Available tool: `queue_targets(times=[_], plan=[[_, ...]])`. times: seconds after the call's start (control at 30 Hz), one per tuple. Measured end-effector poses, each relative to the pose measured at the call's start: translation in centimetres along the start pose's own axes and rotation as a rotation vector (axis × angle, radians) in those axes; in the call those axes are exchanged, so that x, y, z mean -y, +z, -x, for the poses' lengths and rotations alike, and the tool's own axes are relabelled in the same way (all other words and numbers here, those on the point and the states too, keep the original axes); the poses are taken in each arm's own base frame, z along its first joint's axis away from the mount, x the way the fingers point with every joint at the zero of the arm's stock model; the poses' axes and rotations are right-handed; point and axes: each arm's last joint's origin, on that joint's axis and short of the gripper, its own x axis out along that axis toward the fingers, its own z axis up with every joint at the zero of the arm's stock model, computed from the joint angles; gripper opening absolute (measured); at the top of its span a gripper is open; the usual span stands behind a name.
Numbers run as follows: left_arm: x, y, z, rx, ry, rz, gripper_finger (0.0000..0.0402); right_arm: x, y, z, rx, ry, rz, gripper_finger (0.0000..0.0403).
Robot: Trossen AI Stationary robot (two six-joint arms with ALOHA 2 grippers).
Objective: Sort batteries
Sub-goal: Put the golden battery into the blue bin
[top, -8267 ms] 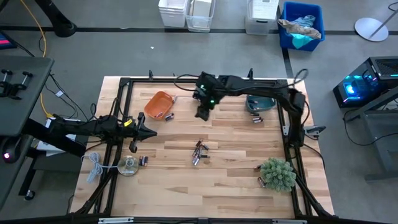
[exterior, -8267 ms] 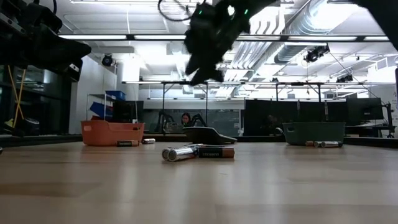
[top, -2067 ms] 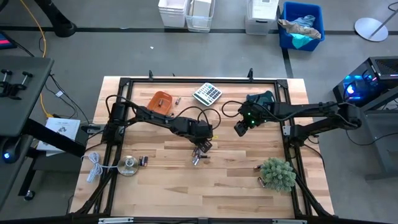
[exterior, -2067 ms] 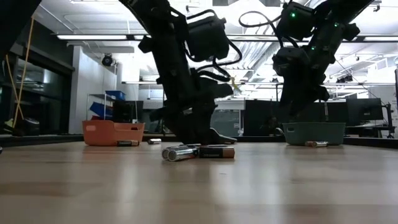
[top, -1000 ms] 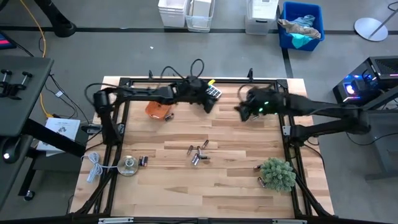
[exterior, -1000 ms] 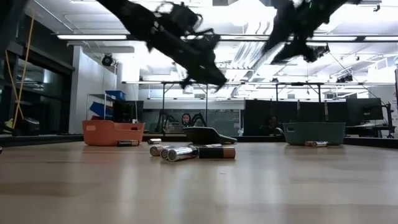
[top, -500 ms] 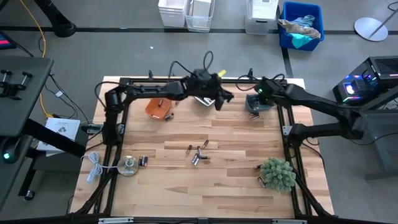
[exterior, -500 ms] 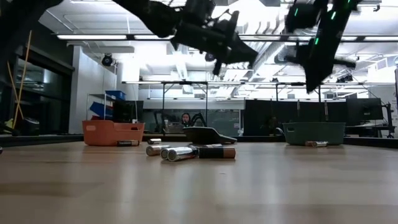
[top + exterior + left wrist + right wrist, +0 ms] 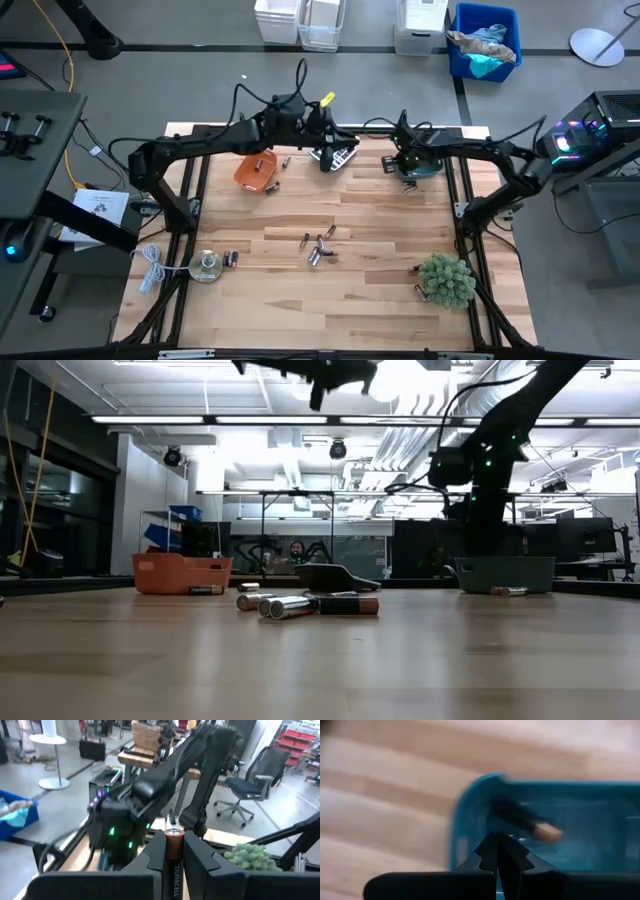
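My left gripper (image 9: 325, 157) hangs high over the far middle of the table, beside the grey calculator (image 9: 340, 155), shut on a black battery with a copper end (image 9: 173, 851). My right gripper (image 9: 405, 160) is shut with nothing in it, just above the teal bowl (image 9: 422, 166). A dark battery (image 9: 527, 820) lies on that bowl's floor. Several loose batteries (image 9: 318, 246) lie on their sides at the table's middle. An orange bowl (image 9: 255, 168) stands at the far left, with batteries beside it (image 9: 271, 185). My left gripper pinches the battery's long sides (image 9: 173, 870) between its two fingers (image 9: 150, 862). The battery lies along the fingers, its copper end (image 9: 173, 839) standing out past their tips. The fingers point about level toward the table's right side. The battery is lifted clear of the table.
A green plant (image 9: 446, 278) stands at the near right, a battery (image 9: 418, 291) beside it. A round clear disc (image 9: 207, 265), a white cord (image 9: 152, 266) and two batteries (image 9: 230, 258) lie near left. A battery (image 9: 508, 591) lies before the teal bowl.
My left gripper has risen with the battery, swinging toward the table's right and then back left over the calculator. My right gripper has gone toward the table's right and come down over the teal bowl.
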Motion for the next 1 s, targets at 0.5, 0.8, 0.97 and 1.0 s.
queue_targets(times=[0.5,0.8,0.97,1.0], plan=[[1.6,-0.8,-0.5,-0.05,-0.014,-0.068,0.0026,-5.1,0.0,1.8,0.138,0.321,-0.07,0.0],[-1.6,-6.5,-2.7,-0.042,0.094,-0.007,0.0026,1.3,1.9,15.2,0.458,0.269,-0.108,0.0],[-3.6,-11.1,-8.0,-0.178,0.13,0.061,0.0026,4.3,-0.1,21.3,0.583,0.314,-0.163,0.0],[-3.8,-11.6,-9.2,-0.198,0.131,0.069,0.0026,4.7,-0.6,22.0,0.594,0.326,-0.176,0.0]])
